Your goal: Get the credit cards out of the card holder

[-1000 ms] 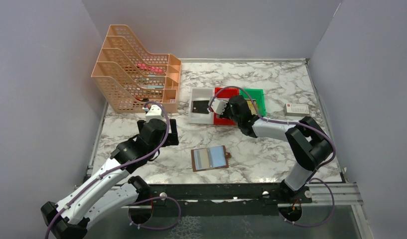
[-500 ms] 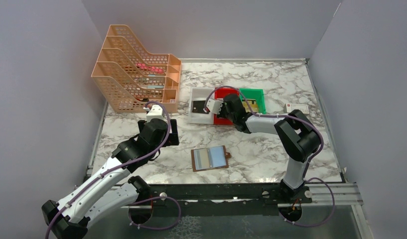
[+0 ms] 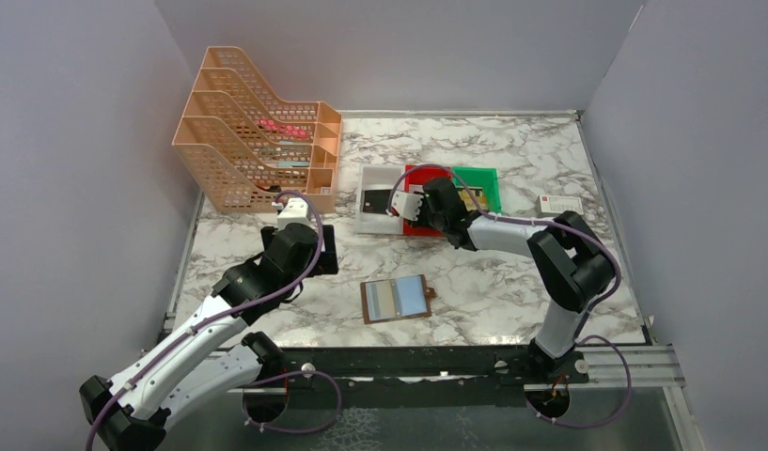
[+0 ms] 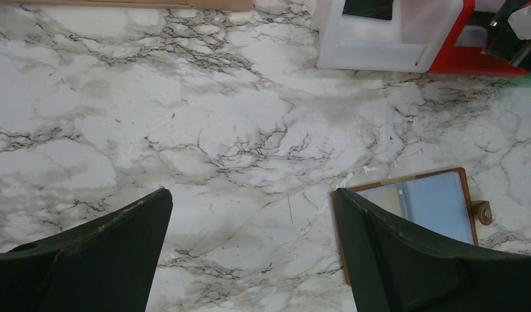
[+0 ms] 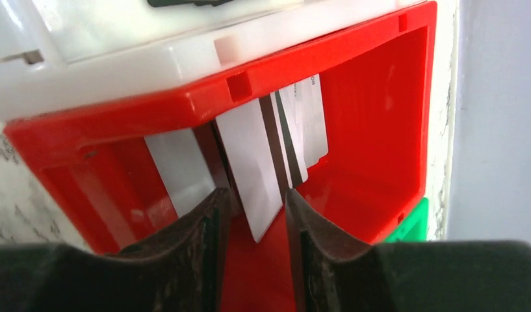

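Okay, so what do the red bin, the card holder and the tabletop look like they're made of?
The red bin: glossy moulded plastic, going by its sheen and crisp edges. The card holder: brown leather-like cover, possibly faux, with pale blue clear plastic sleeves. The tabletop: smooth white surface with grey marble veining; could be laminate rather than stone.

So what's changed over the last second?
The right arm's tool moved slightly down over the red bin and its jaws started opening. No grab is visible. The left arm's tool, card holder and orange rack stayed put.
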Robot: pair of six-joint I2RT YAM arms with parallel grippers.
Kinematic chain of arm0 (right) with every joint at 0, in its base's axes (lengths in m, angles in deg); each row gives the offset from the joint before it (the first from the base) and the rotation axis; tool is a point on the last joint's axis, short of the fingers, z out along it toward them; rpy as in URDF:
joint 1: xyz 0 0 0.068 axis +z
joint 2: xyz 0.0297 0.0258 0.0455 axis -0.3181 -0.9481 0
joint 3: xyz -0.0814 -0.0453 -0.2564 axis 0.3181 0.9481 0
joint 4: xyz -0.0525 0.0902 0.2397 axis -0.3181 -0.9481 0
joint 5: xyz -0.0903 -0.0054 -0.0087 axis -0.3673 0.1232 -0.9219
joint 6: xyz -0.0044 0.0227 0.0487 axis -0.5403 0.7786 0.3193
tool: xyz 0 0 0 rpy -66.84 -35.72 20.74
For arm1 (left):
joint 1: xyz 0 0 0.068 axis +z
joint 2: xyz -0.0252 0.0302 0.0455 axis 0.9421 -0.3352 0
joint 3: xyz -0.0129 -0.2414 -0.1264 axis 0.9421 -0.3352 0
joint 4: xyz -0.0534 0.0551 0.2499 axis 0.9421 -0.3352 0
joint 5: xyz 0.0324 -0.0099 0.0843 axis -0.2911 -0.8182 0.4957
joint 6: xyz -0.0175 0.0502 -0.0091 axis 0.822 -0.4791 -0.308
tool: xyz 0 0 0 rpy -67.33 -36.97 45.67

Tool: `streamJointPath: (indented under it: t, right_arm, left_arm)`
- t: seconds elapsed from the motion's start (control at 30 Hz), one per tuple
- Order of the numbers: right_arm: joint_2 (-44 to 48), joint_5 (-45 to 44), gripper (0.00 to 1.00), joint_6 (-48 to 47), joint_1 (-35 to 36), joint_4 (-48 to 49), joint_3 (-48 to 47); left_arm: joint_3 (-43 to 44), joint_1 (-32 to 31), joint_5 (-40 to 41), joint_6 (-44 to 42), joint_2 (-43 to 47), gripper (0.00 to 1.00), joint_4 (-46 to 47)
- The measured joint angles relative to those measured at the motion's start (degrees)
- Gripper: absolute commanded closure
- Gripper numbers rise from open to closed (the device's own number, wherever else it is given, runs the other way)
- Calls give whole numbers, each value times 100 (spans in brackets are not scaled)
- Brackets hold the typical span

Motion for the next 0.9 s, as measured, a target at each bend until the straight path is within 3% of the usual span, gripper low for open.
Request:
streamJointPath:
  t: [0.23, 0.4, 0.47, 0.5, 0.73, 0.9]
  right_arm:
    - [551, 295, 54, 223, 0, -402, -50]
    - [1329, 522, 49, 927, 0, -323, 4]
    - [1803, 664, 34, 1534, 0, -157, 138]
    - [2052, 734, 33, 1939, 0, -85, 216]
    - [3062, 1856, 37, 5038, -9, -317, 358]
    - [3226, 2306, 38, 6564, 212, -415, 1344]
  left_arm:
    - [-2, 0, 0, 0, -66, 1, 0]
    - [-9, 0, 0, 0, -111, 1, 0]
    - [-9, 0, 0, 0, -129, 1, 2]
    - [-9, 0, 0, 0, -138, 1, 2]
    - [-9, 0, 0, 0, -177, 1, 2]
    - [-9, 0, 0, 0, -264, 1, 0]
